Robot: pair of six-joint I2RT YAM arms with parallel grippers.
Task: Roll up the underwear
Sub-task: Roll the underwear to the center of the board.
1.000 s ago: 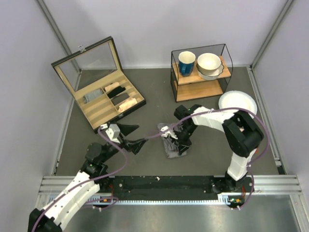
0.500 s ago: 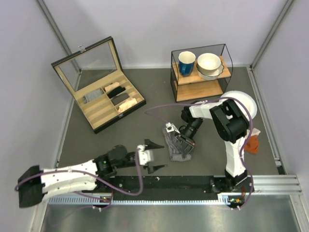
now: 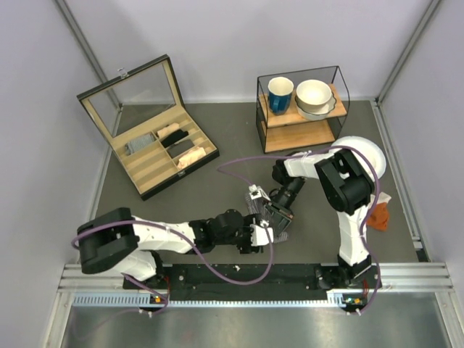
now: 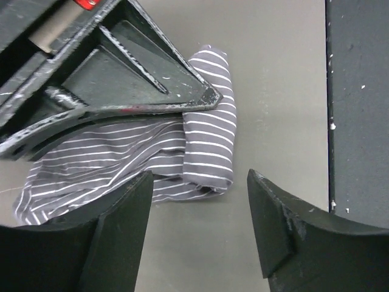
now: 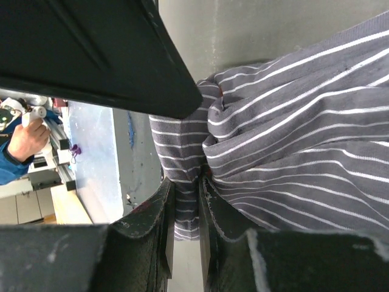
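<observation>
Right now my right tool (image 5: 185,194) is clenched on a gathered fold of the underwear (image 5: 292,121), with striped cloth pinched between its two fingers. My left tool (image 4: 199,182) hangs just short of the same garment, jaws apart and nothing between them. The underwear lies on the grey counter (image 4: 273,73) near its front edge, partly turned over on itself: one end is already a short doubled-over roll, and the rest spreads flat and wrinkled. I judge it light, thin and limp, so it will sag, lose its shape and unroll unless something pins it; it does not look fragile. The best hold for the left tool seems to be across the rolled end, taking all the layers together near the edge, while the right tool holds down the loose part so the cloth tightens as it turns.
</observation>
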